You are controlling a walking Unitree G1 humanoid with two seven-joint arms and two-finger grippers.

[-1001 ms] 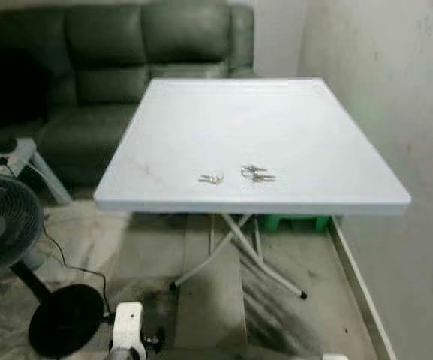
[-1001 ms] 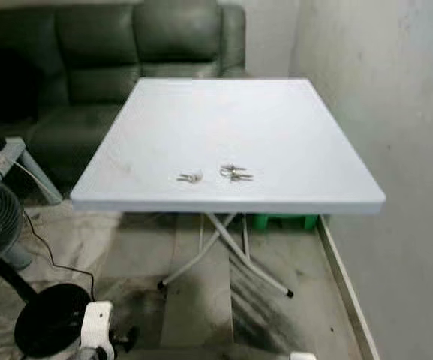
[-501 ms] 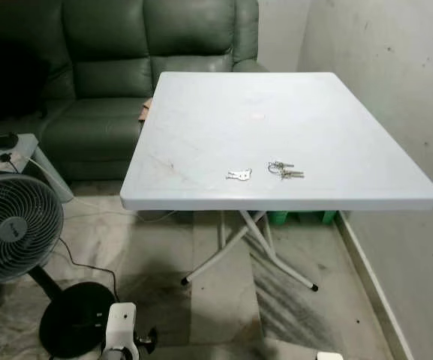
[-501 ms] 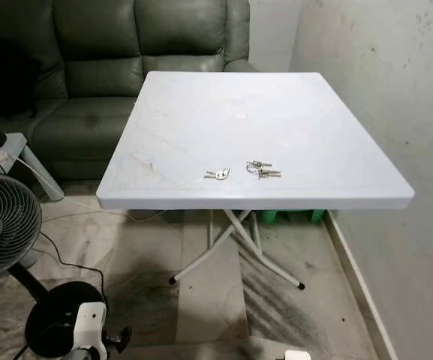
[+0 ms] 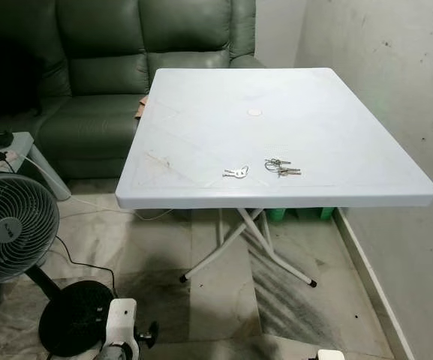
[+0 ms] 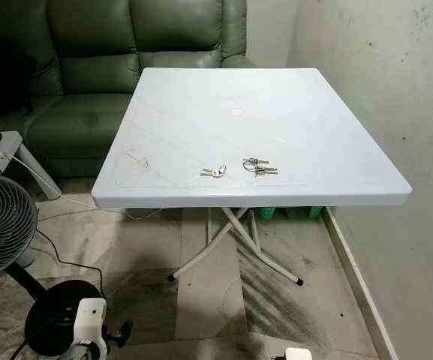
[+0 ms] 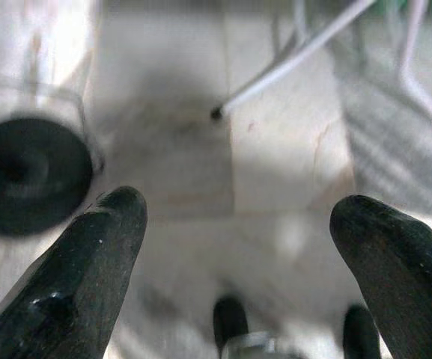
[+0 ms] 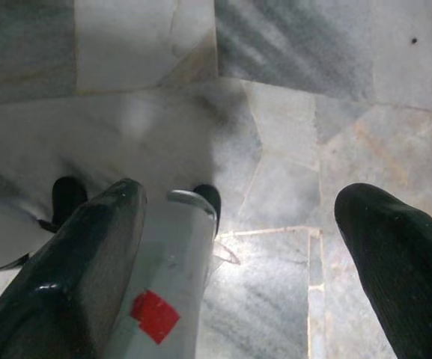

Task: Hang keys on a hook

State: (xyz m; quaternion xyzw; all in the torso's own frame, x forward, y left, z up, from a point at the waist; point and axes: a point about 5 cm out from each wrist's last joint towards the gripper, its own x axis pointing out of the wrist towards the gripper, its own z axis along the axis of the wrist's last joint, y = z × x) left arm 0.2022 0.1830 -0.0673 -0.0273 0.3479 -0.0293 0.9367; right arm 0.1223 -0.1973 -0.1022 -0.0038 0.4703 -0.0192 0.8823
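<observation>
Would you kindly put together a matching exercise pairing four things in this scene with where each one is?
Things:
1. keys on a ring
2. small key set
3. fan
4. sofa

Places:
A. on the floor at the robot's left
B. beyond the table's far-left edge
C. on the table, nearer the wall
D. on the table, left of the other keys

Pairs: 1-C, 2-D, 3-A, 4-B
</observation>
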